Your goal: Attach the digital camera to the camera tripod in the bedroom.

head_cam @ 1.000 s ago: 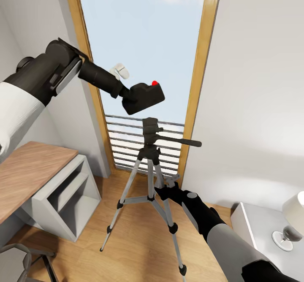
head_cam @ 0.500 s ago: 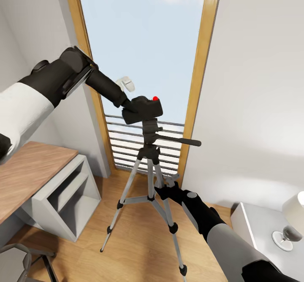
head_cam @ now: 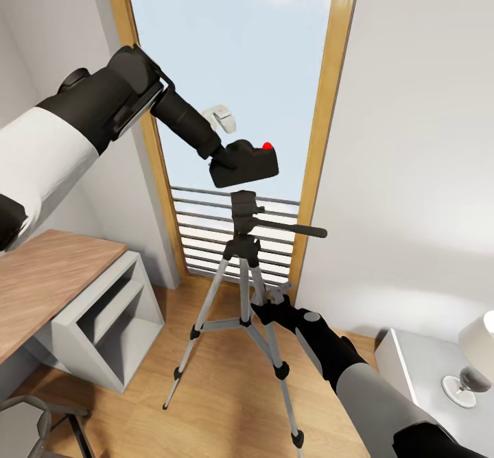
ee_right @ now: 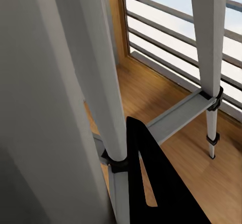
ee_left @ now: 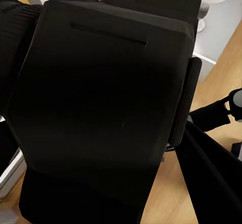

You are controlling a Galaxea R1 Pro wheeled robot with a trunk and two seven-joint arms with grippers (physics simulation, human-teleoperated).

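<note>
Both arms are working: the left gripper [head_cam: 221,161] is clenching the digital camera [head_cam: 245,164] just above the camera tripod [head_cam: 244,269] by the window, while the right gripper [head_cam: 269,307] is bracing a leg, its jaws' state unclear.

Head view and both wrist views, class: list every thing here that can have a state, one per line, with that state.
digital camera: held in the air by the left tool, tilted, above the tripod's head, not mounted.
camera tripod: upright, legs spread on the floor, head bare, pan handle sticking out sideways.
left tool: shut on the camera.
right tool: at a tripod leg; grip cannot be told.
</note>
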